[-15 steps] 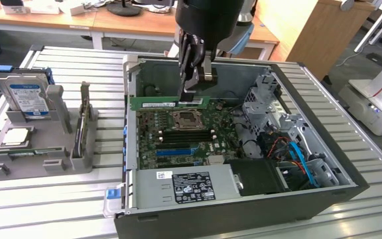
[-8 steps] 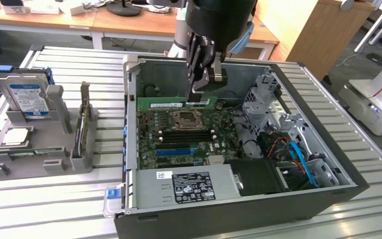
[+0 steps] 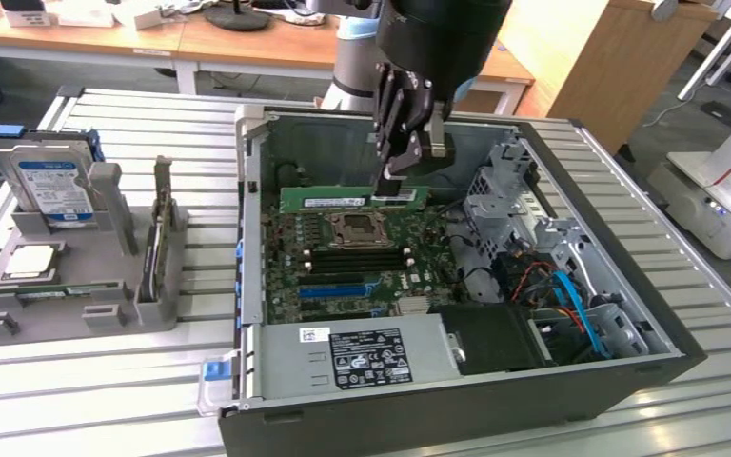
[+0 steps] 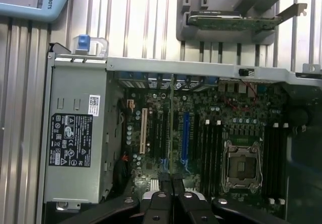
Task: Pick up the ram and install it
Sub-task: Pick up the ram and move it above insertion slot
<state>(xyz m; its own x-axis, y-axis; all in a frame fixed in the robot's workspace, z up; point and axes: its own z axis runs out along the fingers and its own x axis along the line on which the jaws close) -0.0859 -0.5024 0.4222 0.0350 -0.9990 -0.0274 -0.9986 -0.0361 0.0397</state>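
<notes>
Tool (image 3: pixel 398 183) clenched on ram (image 3: pixel 338 199), gripping near the stick's end on the exterior view's right | ram held level inside open case (image 3: pixel 467 405), above motherboard (image 3: pixel 292 286) near socket (image 3: pixel 362 231), apparently unseated | Risk: off-centre grip lets free end sag; misaligned with slots (image 3: pixel 334 255), it may jam or flex.

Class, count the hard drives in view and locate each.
1. The hard drive stands upright in the grey holder at the exterior view's left; others may hide inside the computer case.
</notes>
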